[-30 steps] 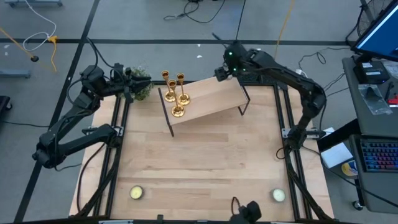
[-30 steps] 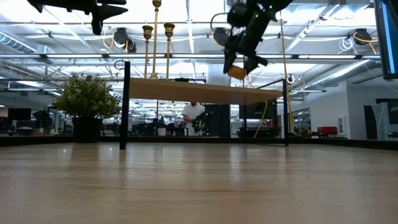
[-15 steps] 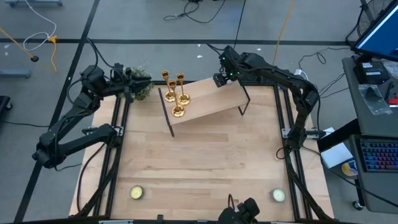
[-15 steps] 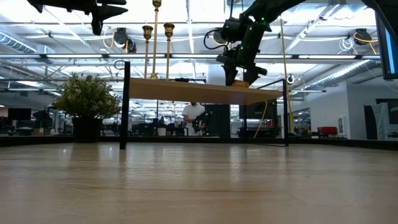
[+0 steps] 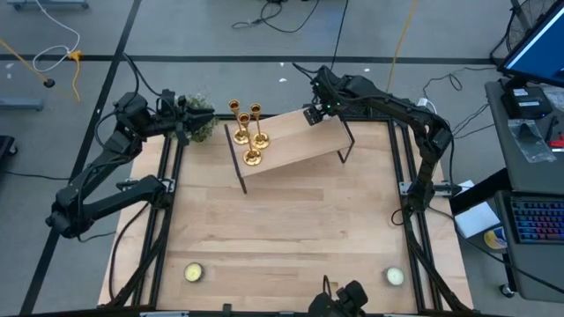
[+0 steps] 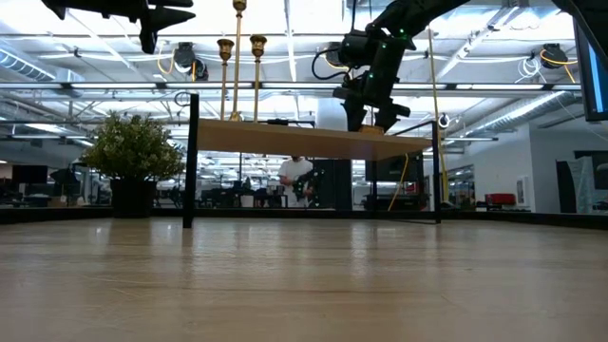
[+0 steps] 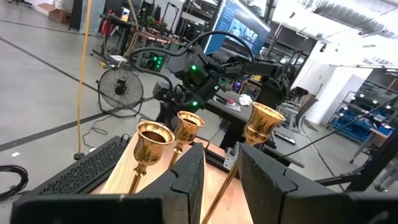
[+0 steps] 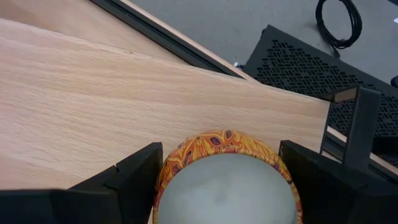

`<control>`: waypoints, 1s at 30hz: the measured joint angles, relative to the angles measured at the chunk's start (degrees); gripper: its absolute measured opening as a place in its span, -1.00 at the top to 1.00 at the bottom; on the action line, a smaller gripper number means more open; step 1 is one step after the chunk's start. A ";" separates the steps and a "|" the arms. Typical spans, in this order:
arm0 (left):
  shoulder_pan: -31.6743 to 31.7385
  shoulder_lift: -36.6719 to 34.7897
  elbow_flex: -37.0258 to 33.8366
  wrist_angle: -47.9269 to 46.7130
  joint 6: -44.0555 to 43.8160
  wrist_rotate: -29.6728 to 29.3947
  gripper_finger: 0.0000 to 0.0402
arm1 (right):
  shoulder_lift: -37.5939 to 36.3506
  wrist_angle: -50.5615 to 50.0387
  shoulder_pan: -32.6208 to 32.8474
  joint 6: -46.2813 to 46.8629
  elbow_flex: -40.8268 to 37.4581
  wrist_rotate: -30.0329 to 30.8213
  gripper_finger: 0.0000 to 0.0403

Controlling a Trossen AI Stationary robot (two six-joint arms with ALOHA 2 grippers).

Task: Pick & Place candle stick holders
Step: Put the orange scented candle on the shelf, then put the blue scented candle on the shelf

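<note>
Three gold candle stick holders [image 5: 249,134] stand by their round bases on the left part of a raised wooden shelf [image 5: 300,143]. Their cups [image 7: 154,135] show close ahead in the left wrist view. My left gripper [image 5: 185,119] hovers level beside the shelf's left end, pointing at them. Its fingers [image 7: 186,174] stand a narrow gap apart with nothing between them. My right gripper [image 5: 313,114] is at the shelf's far right corner, shut on an orange patterned tealight disc [image 8: 225,180] with a pale top. My right gripper pinches the tealight disc by its round side wall [image 8: 166,167] between its two fingers, one on each side. The fingers slant down from above and from the far right. The disc sits level at the shelf top [image 8: 93,81]; whether it rests there I cannot tell.
A small potted plant [image 5: 201,125] stands just left of the shelf, under my left gripper. The shelf stands on thin black legs [image 6: 191,161]. Two pale tealight discs [image 5: 193,273] [image 5: 394,276] lie near the table's front edge. A person [image 6: 296,179] shows far behind the table.
My right gripper has come down toward the shelf's far right corner and tipped more steeply downward, carrying the orange tealight disc from the air above the shelf to its top. Most of this happened in the first half second.
</note>
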 joint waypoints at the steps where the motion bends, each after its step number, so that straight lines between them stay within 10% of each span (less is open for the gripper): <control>1: 0.00 0.00 0.00 0.00 0.00 0.23 0.49 | 0.00 0.06 0.00 0.02 0.00 0.00 -0.43; 30: 0.00 0.00 0.00 0.00 0.02 1.89 0.49 | -8.31 1.47 2.31 2.69 -0.06 -4.61 -0.64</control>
